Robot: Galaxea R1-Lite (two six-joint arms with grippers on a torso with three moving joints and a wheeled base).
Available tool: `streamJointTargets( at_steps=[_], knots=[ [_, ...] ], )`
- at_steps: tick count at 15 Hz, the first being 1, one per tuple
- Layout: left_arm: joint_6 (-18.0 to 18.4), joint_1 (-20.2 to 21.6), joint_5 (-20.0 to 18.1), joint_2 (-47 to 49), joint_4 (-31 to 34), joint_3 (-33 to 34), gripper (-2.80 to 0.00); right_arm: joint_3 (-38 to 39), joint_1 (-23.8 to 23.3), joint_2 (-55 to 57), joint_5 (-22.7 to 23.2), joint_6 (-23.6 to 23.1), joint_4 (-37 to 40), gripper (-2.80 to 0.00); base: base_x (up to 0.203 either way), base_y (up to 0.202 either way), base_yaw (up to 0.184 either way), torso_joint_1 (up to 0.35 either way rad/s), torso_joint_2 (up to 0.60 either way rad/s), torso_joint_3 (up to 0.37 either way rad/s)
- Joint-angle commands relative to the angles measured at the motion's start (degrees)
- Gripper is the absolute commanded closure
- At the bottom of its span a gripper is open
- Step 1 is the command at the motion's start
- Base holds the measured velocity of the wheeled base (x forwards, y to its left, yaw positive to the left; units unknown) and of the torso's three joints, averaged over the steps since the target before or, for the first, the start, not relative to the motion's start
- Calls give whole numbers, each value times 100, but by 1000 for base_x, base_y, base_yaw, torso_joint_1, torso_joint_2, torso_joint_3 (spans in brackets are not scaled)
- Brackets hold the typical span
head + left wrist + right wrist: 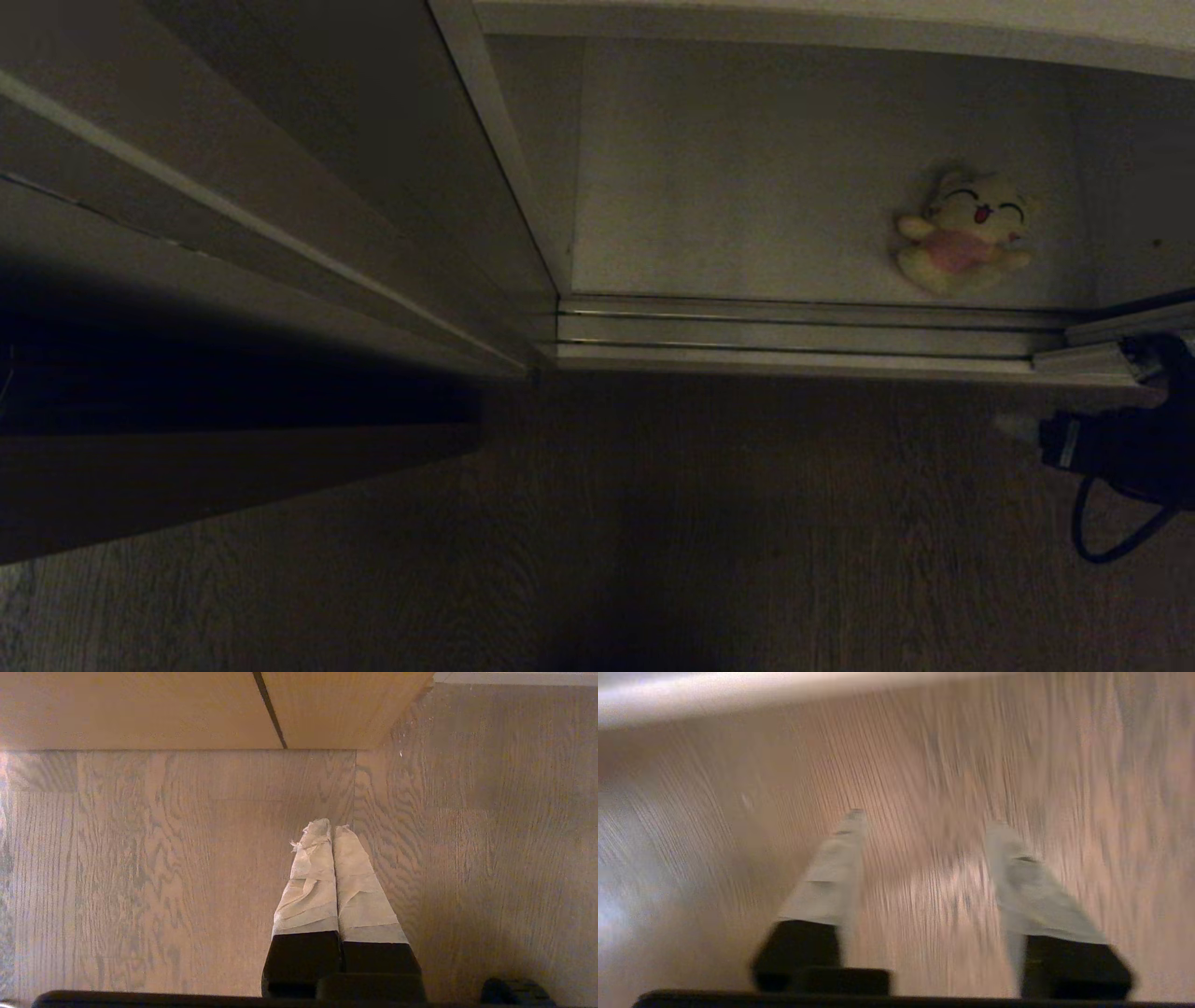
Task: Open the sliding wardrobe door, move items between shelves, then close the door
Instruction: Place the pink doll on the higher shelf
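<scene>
Reaching for the yellow plush toy point(963, 233).
My right tool point(924, 821) stands apart (left tool point(327, 828) together); I could snag the floor rails point(803, 329).

plush toy point(963, 231): yellow, pink belly | shelf point(747, 215): white | floor point(747, 523): brown woodgrain

Yellow plush toy point(964, 233) on bottom shelf point(747, 215)

Head camera looks steeply down at the wood floor point(709, 523); both wrist cameras face it close, sharing it.
</scene>
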Motion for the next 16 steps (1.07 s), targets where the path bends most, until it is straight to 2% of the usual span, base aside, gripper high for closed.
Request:
streamJointTargets(
  at_steps=[1,11,16],
  knots=[
    [2,1,-2,-2,-6,0,0,-259,4,432,116,8,-417,-280,0,0,0,0,0,0],
    [2,1,-2,-2,3,0,0,-1986,252,1195,191,82,-513,-280,0,0,0,0,0,0],
    [2,1,-2,-2,3,0,0,-2837,263,2036,152,65,-1001,-280,0,0,0,0,0,0]
  ],
)
